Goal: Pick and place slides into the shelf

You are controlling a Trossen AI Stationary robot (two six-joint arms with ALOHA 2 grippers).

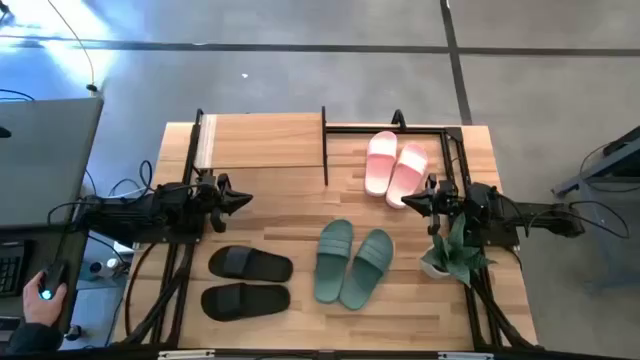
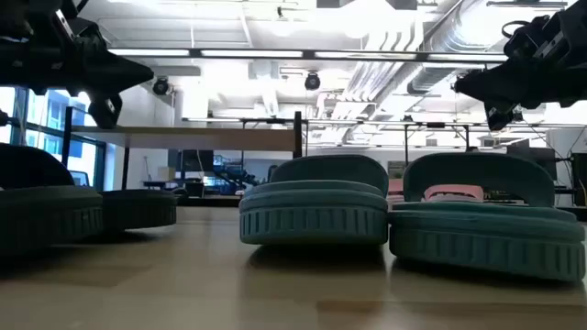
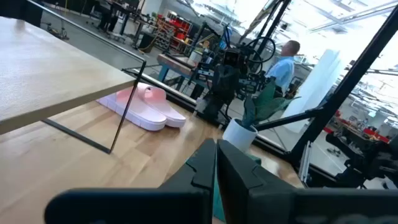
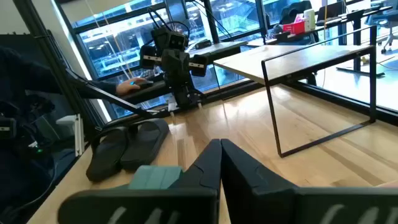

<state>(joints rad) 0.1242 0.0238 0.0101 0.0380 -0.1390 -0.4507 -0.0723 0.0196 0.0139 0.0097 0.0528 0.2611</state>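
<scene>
The shelf [image 1: 260, 140] stands at the table's far side, its wooden top board on the left and bare black frame on the right. The pink slides [image 1: 395, 165] lie soles down inside that frame. The green slides [image 1: 352, 262] lie mid-table, and the black slides [image 1: 245, 280] lie nearer the front left. My left gripper [image 1: 245, 200] hovers shut above the table, just far of the black pair. My right gripper [image 1: 408, 200] hovers shut beside the pink pair's near end. The two grippers point at each other.
A potted plant [image 1: 455, 255] stands at the table's right edge, just beside my right arm. A hand [image 1: 40, 295] rests on a mouse off the table's left. A person [image 3: 283, 62] stands in the room beyond. Bare wood lies between the grippers.
</scene>
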